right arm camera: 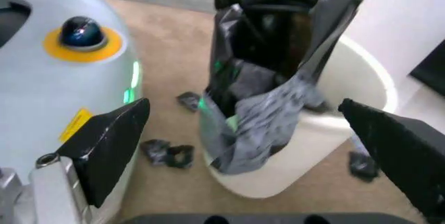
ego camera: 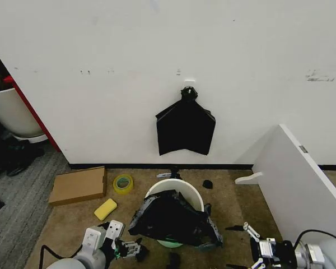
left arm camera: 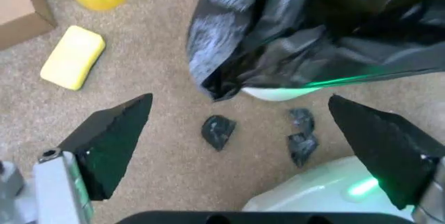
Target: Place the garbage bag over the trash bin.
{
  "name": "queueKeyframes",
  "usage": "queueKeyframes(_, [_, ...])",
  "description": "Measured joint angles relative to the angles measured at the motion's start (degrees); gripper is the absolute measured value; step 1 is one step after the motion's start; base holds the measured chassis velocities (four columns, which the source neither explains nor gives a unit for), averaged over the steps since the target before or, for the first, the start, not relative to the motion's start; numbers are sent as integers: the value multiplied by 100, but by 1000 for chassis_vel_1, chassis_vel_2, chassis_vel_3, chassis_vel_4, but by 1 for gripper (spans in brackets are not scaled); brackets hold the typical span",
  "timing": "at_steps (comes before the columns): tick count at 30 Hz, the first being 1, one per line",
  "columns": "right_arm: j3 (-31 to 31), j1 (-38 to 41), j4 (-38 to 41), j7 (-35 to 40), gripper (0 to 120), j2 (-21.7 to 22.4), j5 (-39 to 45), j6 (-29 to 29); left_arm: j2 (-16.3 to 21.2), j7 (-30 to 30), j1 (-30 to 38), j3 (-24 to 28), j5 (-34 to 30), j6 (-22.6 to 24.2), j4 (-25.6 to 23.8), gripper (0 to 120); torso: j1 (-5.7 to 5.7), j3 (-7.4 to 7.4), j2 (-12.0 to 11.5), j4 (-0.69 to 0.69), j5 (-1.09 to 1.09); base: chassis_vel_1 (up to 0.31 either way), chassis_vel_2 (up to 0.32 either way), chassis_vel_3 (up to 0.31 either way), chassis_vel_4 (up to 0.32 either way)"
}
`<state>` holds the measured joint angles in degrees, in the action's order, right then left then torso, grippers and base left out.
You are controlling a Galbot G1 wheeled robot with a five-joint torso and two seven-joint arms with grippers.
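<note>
The garbage bag (ego camera: 173, 218) lies crumpled over the near side of the trash bin (ego camera: 176, 188) on the carpet — draped across its near rim and spilling down the outside. The left gripper (ego camera: 129, 248) and right gripper (ego camera: 247, 246) hover low on either side, fingers spread wide, holding nothing.

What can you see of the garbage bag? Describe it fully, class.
The garbage bag is thin, glossy black plastic, crinkled and floppy. It hangs over the near side of the white bin, part bunched inside the mouth, part spilling down the outer wall towards the carpet. The far rim is uncovered. The left gripper and right gripper are both open and apart from it.
</note>
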<state>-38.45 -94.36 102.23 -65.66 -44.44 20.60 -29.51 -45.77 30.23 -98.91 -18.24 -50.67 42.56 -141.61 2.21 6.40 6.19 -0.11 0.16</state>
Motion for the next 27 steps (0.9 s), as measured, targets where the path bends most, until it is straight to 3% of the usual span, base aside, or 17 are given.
queueKeyframes(4, [72,72,417,604,100,25,377,115,-157,245,122,5,-297,-13,-188,100,0,0,0,-1,-1,0,0,0,0])
queueKeyframes(5, [232,120,656,1280,100,41,502,321,-235,302,185,-2,-326,-65,-196,100,0,0,0,-1,-2,0,0,0,0])
queueKeyframes(6, [232,120,656,1280,100,41,502,321,-235,302,185,-2,-326,-65,-196,100,0,0,0,-1,-2,0,0,0,0])
queueKeyframes(11, [1693,950,1566,4918,100,77,1204,2519,-579,91,286,65,641,-1199,-181,100,0,0,0,0,-2,0,0,0,0])
queueKeyframes(12, [2006,1247,1572,5421,100,50,1364,2898,-658,69,290,72,796,-1402,-123,100,0,0,0,0,0,0,0,0,0])
queueKeyframes(14, [2230,1497,1542,5712,100,25,1462,3194,-740,59,301,71,891,-1555,-63,100,0,0,0,0,0,0,0,0,0])
queueKeyframes(15, [2634,2054,1372,6071,100,-30,1614,3741,-895,58,326,55,962,-1727,25,100,0,0,0,0,-2,0,0,0,0])
queueKeyframes(16, [3267,3228,864,6458,100,-209,1941,4902,-1105,105,309,13,1020,-1893,133,100,1,1,0,3,-2,0,0,0,0])
queueKeyframes(18, [3526,3820,446,6417,100,-358,2014,5732,-1114,145,241,-40,1142,-2048,193,100,0,1,-1,4,-2,0,0,0,0])
queueKeyframes(19, [3526,3820,446,6417,100,-358,2014,5732,-1114,145,241,-40,1142,-2048,193,100,0,1,-1,4,-2,0,0,0,0])
queueKeyframes(22, [3709,4347,-131,5499,100,-529,1710,6486,-1116,169,214,-196,1268,-2245,244,100,1,1,0,1,-1,0,0,0,0])
queueKeyframes(24, [3912,4561,-394,5034,100,-648,1462,6629,-1217,196,261,-290,1275,-2289,250,100,1,1,0,-1,-2,0,0,0,0])
queueKeyframes(27, [4066,4672,-527,4947,100,-786,1404,6656,-1318,223,279,-306,1273,-2321,252,100,1,1,0,-1,0,0,0,0,0])
